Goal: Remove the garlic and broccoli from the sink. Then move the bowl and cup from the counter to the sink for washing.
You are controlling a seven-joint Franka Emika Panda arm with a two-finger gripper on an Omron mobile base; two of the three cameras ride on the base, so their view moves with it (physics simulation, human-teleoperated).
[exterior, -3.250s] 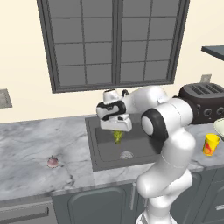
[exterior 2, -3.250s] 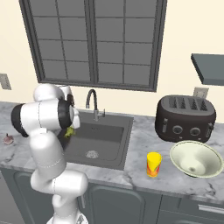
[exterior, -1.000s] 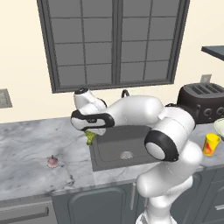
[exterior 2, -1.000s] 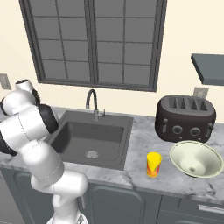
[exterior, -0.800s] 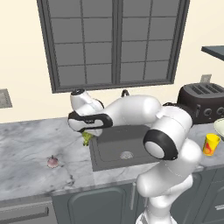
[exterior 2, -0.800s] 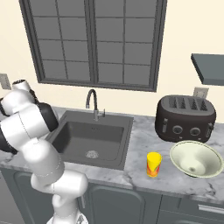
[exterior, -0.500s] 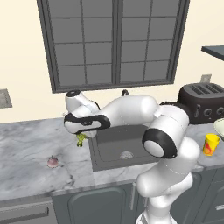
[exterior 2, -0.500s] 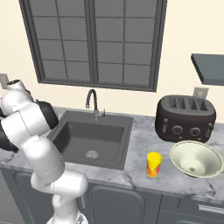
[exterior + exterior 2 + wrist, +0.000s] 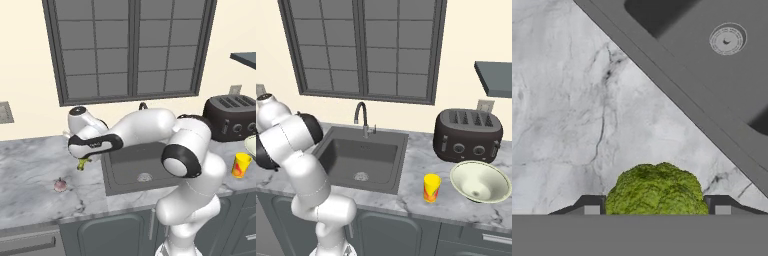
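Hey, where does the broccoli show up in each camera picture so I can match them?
Left base view: broccoli left of centre, hanging over the counter, left of the sink.
Right base view: not in it.
Hand view: bottom centre, over marble.
Shared landmark: the sink's round drain.

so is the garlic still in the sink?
No, the garlic sits on the marble counter left of the sink.

End effector [image 9: 83, 162] has carried broccoli [image 9: 81, 164] leftward from sink [image 9: 131, 170]; now over counter [image 9: 30, 175]
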